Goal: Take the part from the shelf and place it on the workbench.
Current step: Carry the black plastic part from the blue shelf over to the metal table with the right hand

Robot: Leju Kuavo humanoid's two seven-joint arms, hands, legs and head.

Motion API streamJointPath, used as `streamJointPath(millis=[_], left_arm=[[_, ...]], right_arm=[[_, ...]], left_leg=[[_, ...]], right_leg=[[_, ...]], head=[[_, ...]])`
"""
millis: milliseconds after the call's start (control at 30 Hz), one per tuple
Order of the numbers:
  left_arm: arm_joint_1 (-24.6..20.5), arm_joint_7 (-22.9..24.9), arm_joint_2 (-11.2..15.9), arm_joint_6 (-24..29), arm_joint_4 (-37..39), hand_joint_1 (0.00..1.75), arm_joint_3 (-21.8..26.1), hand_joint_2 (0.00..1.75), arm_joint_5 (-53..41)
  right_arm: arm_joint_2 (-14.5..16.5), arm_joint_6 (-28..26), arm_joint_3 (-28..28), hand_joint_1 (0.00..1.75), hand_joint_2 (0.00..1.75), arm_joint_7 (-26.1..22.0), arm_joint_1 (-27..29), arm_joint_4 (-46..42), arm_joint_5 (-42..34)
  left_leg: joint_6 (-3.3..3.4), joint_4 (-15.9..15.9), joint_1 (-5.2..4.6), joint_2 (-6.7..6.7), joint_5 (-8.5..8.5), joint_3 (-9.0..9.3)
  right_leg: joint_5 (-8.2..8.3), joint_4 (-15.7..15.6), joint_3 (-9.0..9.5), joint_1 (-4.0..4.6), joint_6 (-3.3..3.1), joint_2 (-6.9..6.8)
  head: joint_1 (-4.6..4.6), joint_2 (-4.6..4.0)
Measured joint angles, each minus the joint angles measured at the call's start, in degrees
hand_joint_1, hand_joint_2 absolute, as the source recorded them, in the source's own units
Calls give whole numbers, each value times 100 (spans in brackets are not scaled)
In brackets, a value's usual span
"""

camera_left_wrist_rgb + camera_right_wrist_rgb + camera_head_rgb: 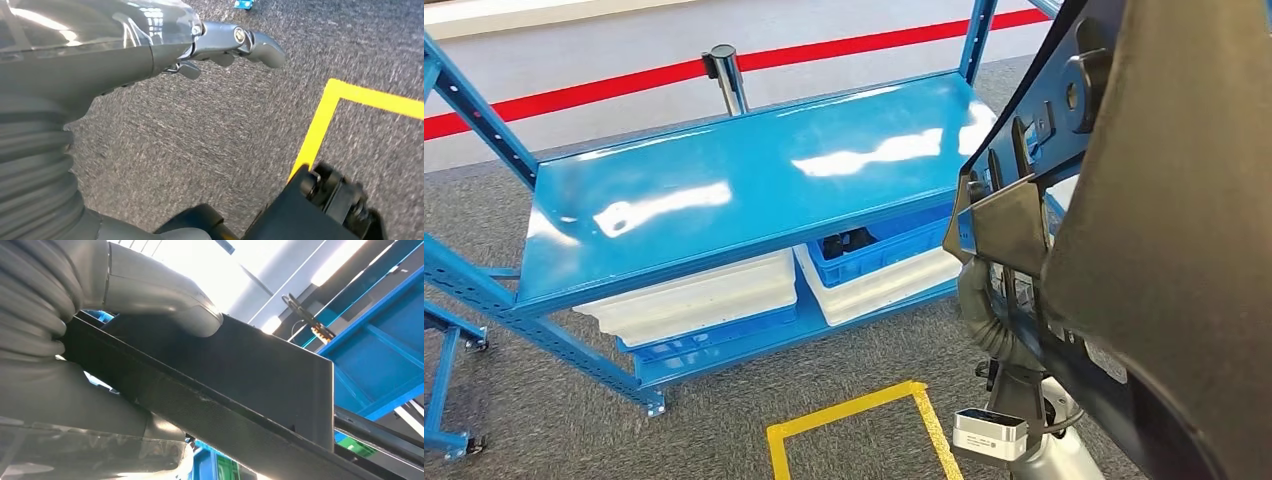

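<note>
Part (1164, 230), a large dark moulded panel with holes and brackets, is already off the shelf (744, 190) and carried high at the robot's right side, close to the head camera. The right hand (150, 295) grasps it: in the right wrist view the thick grey thumb presses down on the panel's upper face while the ribbed cover sits behind its edge, so the piece is clamped along one rim. Holding it by the rim and raised like this probably keeps its long body clear of the shelf's blue uprights and top edge (it is too big to carry low).

The left hand (235, 45) hangs over grey carpet beside a yellow floor line (320, 125); it holds nothing, with the fingers that show lying loosely extended rather than clenched. It plays no part in the carry, which suggests one hand is enough for this piece.

The shelf's glossy top board lies bare in front of the robot. On the lower level, towards the right end, sit white trays (694, 300) and a blue crate (884, 250), left as they are. Behind the shelf stands a barrier post (724, 70) with a red belt.

My reading is that the pick is finished and the carry to the counter remains.
</note>
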Motion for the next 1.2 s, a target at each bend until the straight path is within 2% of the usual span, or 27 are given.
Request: streamJointPath(millis=[67,100,133,167,200,267,300,367,400,433,467,500,533,600,667,733,800,867,900,933,967,1000,1033,1100,1133,1167,1200], left_arm=[[33,11,1,-3,2,0,0,175,-1],[51,14,1,-5,3,0,0,175,-1],[65,13,1,-6,3,0,0,175,0],[68,13,1,-5,3,0,0,175,0],[64,13,-3,-5,3,0,0,175,-1],[57,11,-7,-5,3,0,0,175,-1],[57,3,-8,-7,4,0,0,175,-2],[63,-41,-5,-13,4,0,0,175,-2],[65,-64,-5,-15,4,0,0,175,-2],[66,-83,-5,-16,4,0,0,175,-2],[66,-95,-5,-15,4,0,0,175,-2],[66,-102,-5,-15,4,0,0,175,-2],[66,-107,-5,-14,4,0,0,175,-5],[67,-117,-3,-14,4,0,0,175,-13],[68,-126,-1,-14,4,0,-1,175,-19],[62,-132,-1,-14,2,0,-2,175,-24],[58,-133,0,-14,1,0,-3,175,-32],[60,-144,-1,-13,0,0,-3,175,-34],[54,-151,-3,-12,0,0,-2,175,-34],[43,-156,-4,-11,-1,0,-2,175,-35],[33,-157,-5,-10,-1,0,-2,175,-36],[29,-154,-5,-10,-1,0,-2,175,-38],[31,-151,-5,-10,-1,0,-3,175,-41],[54,-142,-2,-13,2,0,-4,175,-47],[64,-143,-2,-13,4,0,-4,175,-49],[71,-143,-2,-14,7,0,-4,175,-50],[70,-146,-3,-13,8,0,-4,175,-50]], right_arm=[[1,0,0,168,175,1,-4,0,4],[2,0,1,168,175,2,-7,0,5],[4,0,1,168,175,3,-9,0,8],[5,0,2,168,175,4,-9,0,11],[6,0,2,168,175,4,-6,0,14],[7,0,-1,168,175,4,1,0,19],[8,0,-1,168,175,3,1,0,20],[10,0,-1,168,175,1,2,1,20],[11,0,0,168,175,0,8,2,19],[11,0,0,168,175,-1,15,3,16],[11,0,0,168,175,-1,20,5,13],[11,0,0,168,175,-1,22,6,8],[11,0,0,168,175,-2,22,7,4],[13,0,1,168,175,-2,9,6,-1],[15,0,-1,168,175,-2,2,6,-9],[15,0,-5,168,175,-5,12,6,-16],[16,0,-7,168,175,-14,10,5,-19],[24,0,-6,168,175,-19,3,7,-24],[27,0,-5,168,175,-19,6,9,-26],[31,0,-4,168,175,-20,12,12,-27],[31,0,-3,168,175,-21,18,15,-27],[31,0,-2,168,175,-21,23,16,-27],[31,0,-2,168,175,-23,25,17,-28],[31,0,-2,168,175,-29,22,18,-30],[31,0,-2,168,175,-33,23,19,-28],[32,0,-2,168,175,-39,30,19,-24],[33,0,-2,168,175,-48,40,20,-17]], left_leg=[[0,-816,38,-228,266,469],[-2,-1096,50,-338,321,608],[-2,-1228,52,-414,320,659],[4,-1247,35,-404,315,651],[31,-1249,36,-345,330,620],[126,-1257,35,-198,388,559],[180,-1268,40,-113,423,518],[241,-1269,24,52,476,432],[250,-1268,18,137,496,395],[250,-1268,17,222,514,366],[244,-1267,19,307,527,347],[236,-1267,22,389,535,339],[227,-1266,24,465,540,341],[186,-1263,6,591,549,337],[127,-1257,-27,694,574,329],[61,-1253,-29,758,577,335],[12,-1041,-4,525,397,259],[-2,-369,3,164,0,-10],[-1,47,-1,73,-185,-177],[-1,354,-7,35,-282,-296],[2,479,-6,21,-269,-330],[6,373,-3,19,-144,-261],[10,41,4,-2,69,-96],[11,-752,34,-247,419,274],[8,-1015,47,-381,501,378],[7,-1139,52,-474,494,415],[11,-1167,42,-484,478,404]], right_leg=[[45,42,-77,-9,50,135],[76,65,-120,-7,84,197],[114,82,-163,-2,120,253],[158,87,-201,3,158,305],[196,86,-232,15,193,354],[99,202,-331,34,236,241],[-68,416,-431,45,248,133],[-506,1133,-705,41,256,-50],[-648,1489,-822,36,264,-74],[-684,1701,-862,30,271,-89],[-619,1699,-794,24,277,-108],[-479,1465,-608,18,280,-149],[-320,1062,-339,14,278,-241],[-185,305,141,46,264,-482],[-222,53,252,91,231,-563],[-202,31,179,76,165,-454],[-161,9,143,38,77,-342],[-127,2,120,32,-4,-237],[-114,2,108,42,-36,-182],[-103,3,98,52,-51,-120],[-95,7,93,60,-58,-50],[-90,12,92,62,-60,24],[-87,23,93,60,-56,104],[-83,63,60,50,-32,253],[-71,85,22,46,-4,319],[-52,102,-28,44,32,379],[-24,109,-79,43,76,436]], head=[[-42,0],[-56,0],[-66,0],[-65,0],[-56,0],[-26,0],[4,0],[78,0],[111,0],[142,0],[174,0],[203,0],[227,0],[263,0],[251,0],[215,0],[165,0],[69,0],[27,0],[-1,0],[-15,0],[-23,0],[-33,0],[-63,0],[-74,0],[-82,0],[-84,0]])
